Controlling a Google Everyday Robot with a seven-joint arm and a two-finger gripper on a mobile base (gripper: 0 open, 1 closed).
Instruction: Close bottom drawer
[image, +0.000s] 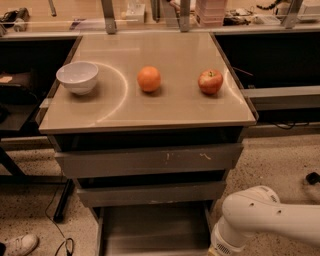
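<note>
Where the bottom drawer (150, 231) sits: pulled out, lowest of three, under the desk's (175, 107) front edge.
Arm (265, 216): white, just beside the drawer's right side, below the desk's front right corner.
Gripper: hidden past the lower edge of view; its grip cannot be told.

I can read no text, label, brand or number anywhere on my feed. The pale marks on the widest drawer front (185, 157), just below the table top (150, 107), are scratches, not letters. My gripper is out of view; only the white arm (265, 220) shows, below the table top's right corner.
</note>
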